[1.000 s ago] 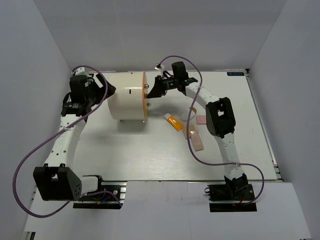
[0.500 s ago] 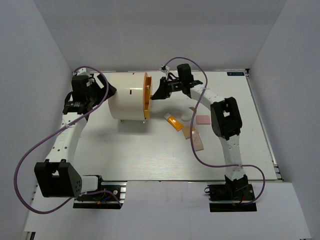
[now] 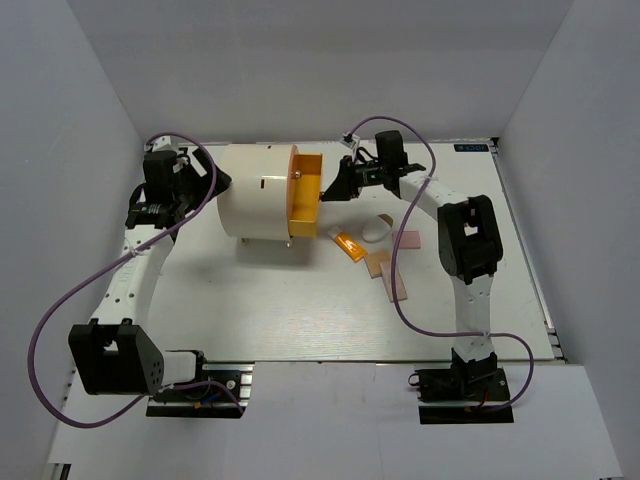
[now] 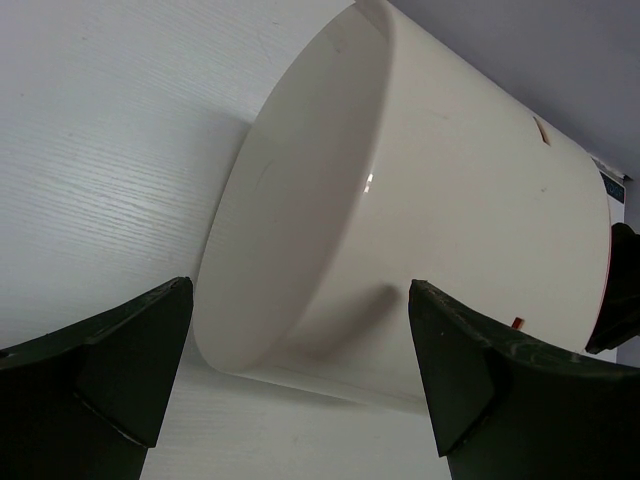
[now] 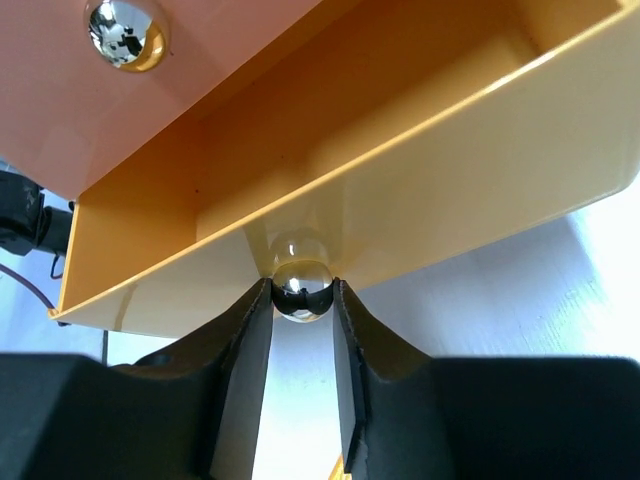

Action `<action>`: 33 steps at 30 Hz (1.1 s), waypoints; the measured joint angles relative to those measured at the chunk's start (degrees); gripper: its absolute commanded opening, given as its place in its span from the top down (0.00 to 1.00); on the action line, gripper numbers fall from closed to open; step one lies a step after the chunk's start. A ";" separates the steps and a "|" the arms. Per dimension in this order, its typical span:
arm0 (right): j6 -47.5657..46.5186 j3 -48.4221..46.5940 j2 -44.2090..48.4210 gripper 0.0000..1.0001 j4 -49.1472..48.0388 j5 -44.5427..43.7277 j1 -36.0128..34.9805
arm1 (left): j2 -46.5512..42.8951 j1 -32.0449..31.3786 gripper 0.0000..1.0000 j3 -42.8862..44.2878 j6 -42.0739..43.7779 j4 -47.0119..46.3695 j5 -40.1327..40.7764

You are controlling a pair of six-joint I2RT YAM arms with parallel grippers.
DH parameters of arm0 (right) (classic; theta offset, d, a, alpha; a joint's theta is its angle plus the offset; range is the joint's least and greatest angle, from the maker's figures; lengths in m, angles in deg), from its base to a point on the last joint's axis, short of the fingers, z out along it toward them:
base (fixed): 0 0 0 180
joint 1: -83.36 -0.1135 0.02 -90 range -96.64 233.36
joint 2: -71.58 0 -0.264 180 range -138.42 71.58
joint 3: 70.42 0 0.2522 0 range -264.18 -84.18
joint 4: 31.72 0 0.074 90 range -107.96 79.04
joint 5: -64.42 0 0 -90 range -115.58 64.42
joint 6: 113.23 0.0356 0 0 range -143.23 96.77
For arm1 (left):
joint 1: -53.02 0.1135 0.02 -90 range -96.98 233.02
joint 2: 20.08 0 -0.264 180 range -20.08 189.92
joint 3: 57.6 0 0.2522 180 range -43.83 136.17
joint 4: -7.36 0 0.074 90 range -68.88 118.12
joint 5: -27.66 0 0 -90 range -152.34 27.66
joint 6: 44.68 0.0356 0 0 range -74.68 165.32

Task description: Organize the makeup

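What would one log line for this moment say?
right tool: shut on knob | orange drawer: partly out of cream cylinder | left tool: open, at cylinder's back end | makeup: loose on table

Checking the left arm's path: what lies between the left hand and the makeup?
The cream cylinder and its open orange drawer, shown in the top view.
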 measured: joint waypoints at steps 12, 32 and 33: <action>-2.27 0.55 0.20 0.28 2.60 -0.13 1.36 | -2.38 0.00 0.02 0.02 0.46 1.51 1.36; -11.04 24.04 26.97 0.32 15.58 -34.97 4.39 | -25.90 -0.79 0.49 -22.73 10.67 2.91 -16.55; -10.01 24.04 26.95 0.31 16.31 -36.57 4.76 | -26.62 -0.87 0.46 -23.65 10.84 2.97 -17.66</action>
